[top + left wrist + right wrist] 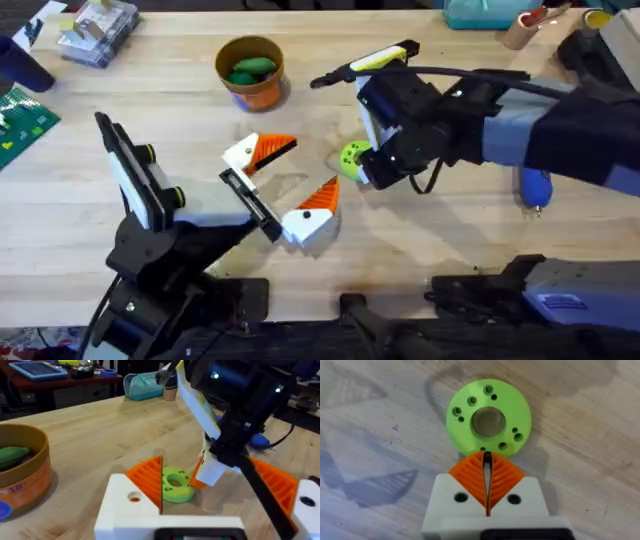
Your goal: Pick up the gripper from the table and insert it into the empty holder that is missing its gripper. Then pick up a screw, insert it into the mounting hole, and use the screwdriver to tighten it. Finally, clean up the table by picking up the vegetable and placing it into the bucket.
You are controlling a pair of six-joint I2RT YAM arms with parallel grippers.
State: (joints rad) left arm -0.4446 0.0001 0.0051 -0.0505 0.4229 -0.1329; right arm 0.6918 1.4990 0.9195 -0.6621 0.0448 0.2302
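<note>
Across the pale plank desk (420, 240) the right arm reaches in from the right over the middle, while the left arm rises from the near left corner. Far of centre stands the orange bucket (250, 72), and a green vegetable (250, 68) lies inside it. The left tool (308, 168) is released, its two fingers spread wide along the black holder bar (252, 200). The long-tipped finger piece (262, 150) sits at the bar's far end, touching it, though whether it is seated in the slot cannot be told. A bulkier white block with a shorter orange tip (310, 215) sits at the near end. To the right, the blue screwdriver (535, 188) lies on the desk, partly hidden under the right arm. The right tool (487, 460) is clenched just beside a green disc with holes (489, 417), its orange pads pressed together. A small dark speck shows at their tips, but it cannot be made out.
</note>
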